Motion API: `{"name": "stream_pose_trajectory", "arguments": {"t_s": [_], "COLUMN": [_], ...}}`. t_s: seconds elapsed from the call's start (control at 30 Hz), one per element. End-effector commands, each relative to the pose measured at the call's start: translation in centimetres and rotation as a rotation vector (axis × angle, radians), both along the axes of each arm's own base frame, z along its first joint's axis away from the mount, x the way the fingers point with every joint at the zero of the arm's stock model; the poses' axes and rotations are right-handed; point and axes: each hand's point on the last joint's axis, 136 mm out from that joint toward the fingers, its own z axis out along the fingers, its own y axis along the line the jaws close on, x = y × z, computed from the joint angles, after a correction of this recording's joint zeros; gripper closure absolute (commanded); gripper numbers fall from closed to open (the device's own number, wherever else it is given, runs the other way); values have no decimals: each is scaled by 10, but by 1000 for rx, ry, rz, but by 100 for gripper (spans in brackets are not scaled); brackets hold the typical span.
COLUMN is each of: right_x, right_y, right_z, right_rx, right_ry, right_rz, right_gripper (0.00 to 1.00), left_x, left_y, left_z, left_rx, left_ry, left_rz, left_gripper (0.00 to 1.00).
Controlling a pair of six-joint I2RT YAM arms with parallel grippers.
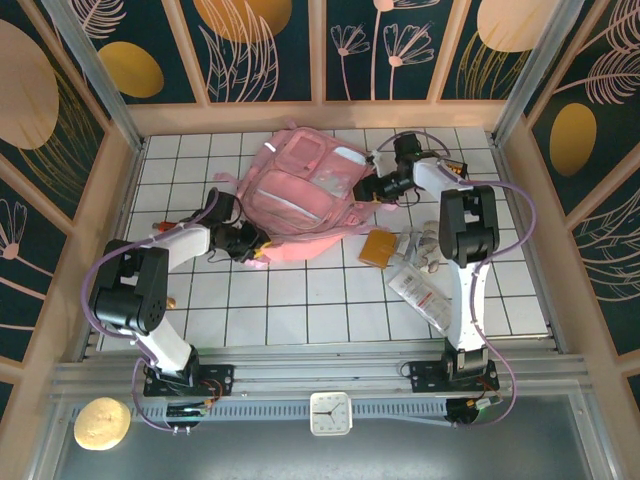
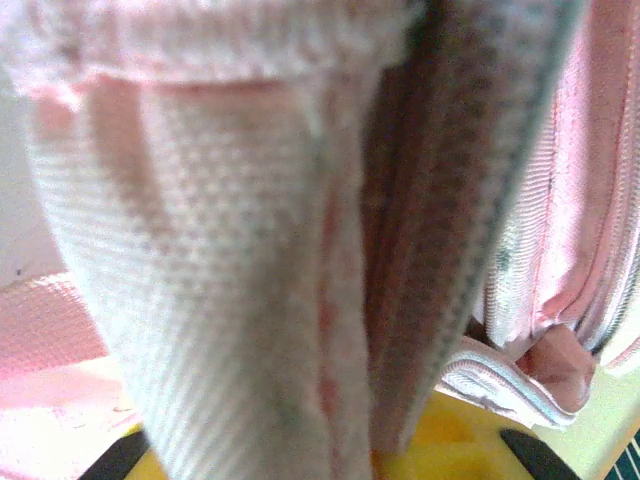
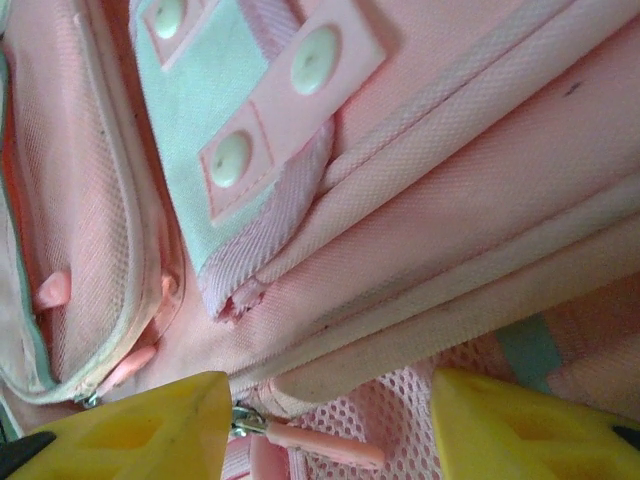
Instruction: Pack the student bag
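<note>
The packet (image 1: pixel 422 292) lying by the right arm carries print too small to read, and so do the numerals on the clock (image 1: pixel 330 413) set below the near edge of the table (image 1: pixel 300 310). The pink backpack (image 1: pixel 300 190) lies flat, front panels up, on the far middle of the white tiled table, between the two grippers. The left arm bends its elbow out to the left and runs its forearm rightward, putting the left gripper (image 1: pixel 248 243) at the backpack's near-left corner. In the left wrist view, pink mesh and strap fabric cover the yellow fingers (image 2: pixel 455 435), so I cannot tell how the jaws stand. The right arm rises from its base, reaches away, then turns its wrist left to the backpack's right side. There the right gripper (image 3: pixel 328 390) has its jaws apart, holding nothing. A pink zip pull (image 3: pixel 322 445) lies on mesh between them, closer to the left-hand finger, and pale studs (image 3: pixel 315 57) sit on pink tabs above. A brown pouch (image 1: pixel 378 247) rests just beside the backpack's near-right edge.
</note>
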Motion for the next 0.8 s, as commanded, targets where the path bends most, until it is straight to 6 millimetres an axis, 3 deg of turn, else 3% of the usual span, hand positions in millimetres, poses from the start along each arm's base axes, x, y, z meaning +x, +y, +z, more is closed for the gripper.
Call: {"name": "stream_pose_trajectory", "arguments": {"t_s": [0.0, 0.17, 0.3, 0.77], "right_x": [-23, -33, -35, -58], "right_y": [4, 9, 9, 3], "right_z": [6, 18, 24, -10], "right_rx": [52, 135, 155, 32], "right_ry": [44, 33, 18, 55], "right_rz": [38, 53, 57, 75], "right_gripper": [44, 44, 43, 45], "left_x": [16, 18, 18, 18], "left_y": [-1, 0, 3, 8], "left_z": [12, 13, 14, 17], "left_rx": [-12, -8, -4, 1], "left_ry": [-24, -25, -27, -33], "left_rz": [19, 19, 22, 18], "left_gripper": [81, 82, 92, 95]}}
